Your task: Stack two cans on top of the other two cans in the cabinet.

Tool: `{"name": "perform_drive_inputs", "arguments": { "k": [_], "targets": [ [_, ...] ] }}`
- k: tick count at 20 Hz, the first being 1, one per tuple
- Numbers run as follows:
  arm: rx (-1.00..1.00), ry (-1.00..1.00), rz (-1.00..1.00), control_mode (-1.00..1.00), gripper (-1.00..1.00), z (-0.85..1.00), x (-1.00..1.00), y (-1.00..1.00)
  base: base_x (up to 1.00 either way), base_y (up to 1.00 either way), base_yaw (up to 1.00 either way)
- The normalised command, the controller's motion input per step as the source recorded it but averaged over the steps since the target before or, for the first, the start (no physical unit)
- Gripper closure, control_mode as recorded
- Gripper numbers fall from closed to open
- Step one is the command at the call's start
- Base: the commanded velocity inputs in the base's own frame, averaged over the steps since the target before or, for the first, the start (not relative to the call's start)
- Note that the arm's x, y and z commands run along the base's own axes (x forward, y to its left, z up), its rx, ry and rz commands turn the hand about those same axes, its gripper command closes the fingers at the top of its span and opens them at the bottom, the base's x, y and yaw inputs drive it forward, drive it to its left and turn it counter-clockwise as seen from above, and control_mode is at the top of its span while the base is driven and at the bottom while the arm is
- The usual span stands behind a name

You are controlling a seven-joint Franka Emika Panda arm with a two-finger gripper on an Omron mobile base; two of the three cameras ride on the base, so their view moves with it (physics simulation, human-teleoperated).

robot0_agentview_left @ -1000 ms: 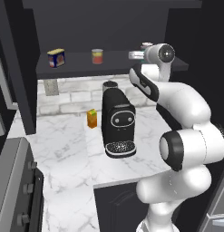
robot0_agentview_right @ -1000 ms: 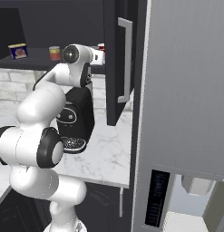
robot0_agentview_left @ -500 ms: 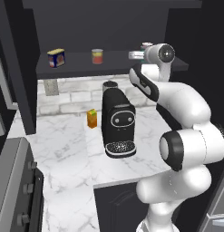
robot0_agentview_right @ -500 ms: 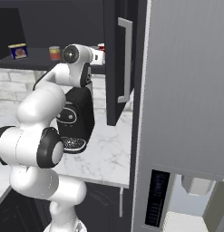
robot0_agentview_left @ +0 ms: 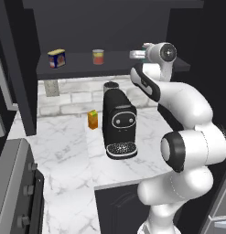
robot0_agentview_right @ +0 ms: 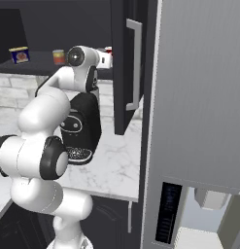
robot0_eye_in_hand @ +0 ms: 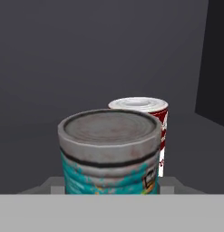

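The slim teal can (robot0_eye_in_hand: pixel 109 156) with its worn silver top sits right up against the hand camera, and my gripper (robot0_agentview_left: pixel 134 55) is shut on it at the right end of the cabinet shelf (robot0_agentview_left: pixel 78 69). Its base is hidden. Just behind it stands the red-and-white can (robot0_eye_in_hand: pixel 152 118), upright. The small red-orange can (robot0_agentview_left: pixel 98 56) is at mid-shelf and the squat blue tin (robot0_agentview_left: pixel 56 58) is farther left, both well clear of the gripper. From the right base view the hand (robot0_agentview_right: pixel 103 58) reaches in beside the open cabinet door (robot0_agentview_right: pixel 128 63).
A black coffee machine (robot0_agentview_left: pixel 119 124) stands on the marble counter (robot0_agentview_left: pixel 68 155) beside my arm. An orange carton (robot0_agentview_left: pixel 92 119) is to its left. The stove (robot0_agentview_left: pixel 16 192) is at lower left. A tall grey unit (robot0_agentview_right: pixel 199 97) closes off the right side.
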Motion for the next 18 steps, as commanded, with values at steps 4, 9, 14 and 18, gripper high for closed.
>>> {"name": "perform_drive_inputs", "arguments": {
  "k": [4, 9, 14, 18],
  "targets": [
    [0.0, 0.0, 0.01, -1.0, 1.0, 0.38, -0.01, 0.0, 0.0, 0.0, 0.0],
    [0.0, 0.0, 0.0, -1.0, 1.0, 0.46, -0.07, -0.04, 0.0, 0.0, 0.0],
    [0.0, 0.0, 0.0, -1.0, 1.0, 0.37, -0.09, -0.1, 0.0, 0.0, 0.0],
    [0.0, 0.0, 0.0, -1.0, 1.0, 0.21, 0.0, -0.13, 0.0, 0.0, 0.0]
  ]
}}
